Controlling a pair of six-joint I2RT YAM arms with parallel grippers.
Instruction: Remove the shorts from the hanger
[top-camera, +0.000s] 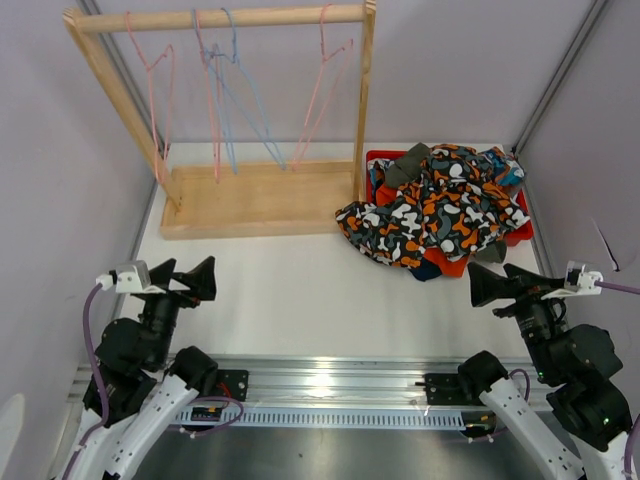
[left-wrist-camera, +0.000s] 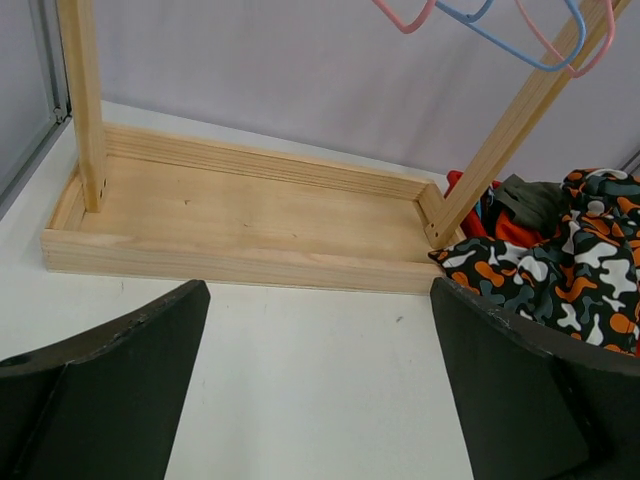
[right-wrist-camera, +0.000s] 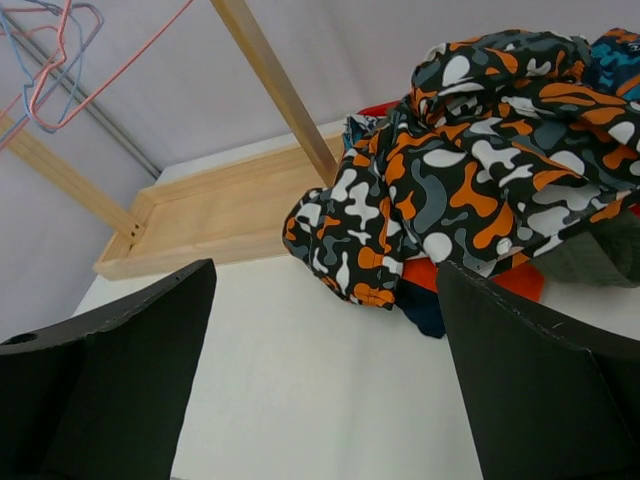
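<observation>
**Hangers bare, shorts heaped in the tray**

Top view first: the wire hangers (top-camera: 218, 58) on the wooden rack (top-camera: 262, 200) are seen hanging bare. The shorts are found piled in the red tray (top-camera: 374, 160) at the right. The blotch-print pair (top-camera: 435, 210) is spread on top and spills over the tray's left edge onto the table (top-camera: 290, 290). The left gripper (top-camera: 185, 278) and right gripper (top-camera: 503, 282) are held high near the bases, jaws spread, nothing gripped. The pile lies just ahead of the right gripper, its long axis running left to right, so the right arm is plainly nearer.

Over to the left wrist: the rack's base is faced, and the pile is caught only at the right edge, an olive pair (left-wrist-camera: 530, 200) peeping out.

Now the right wrist, where more is shown: bright orange fabric (right-wrist-camera: 425, 275) and navy fabric (right-wrist-camera: 425, 312) under the blotch print, and a teal-blue print pair (right-wrist-camera: 618, 55) at the back. The task is judged not yet done.
</observation>
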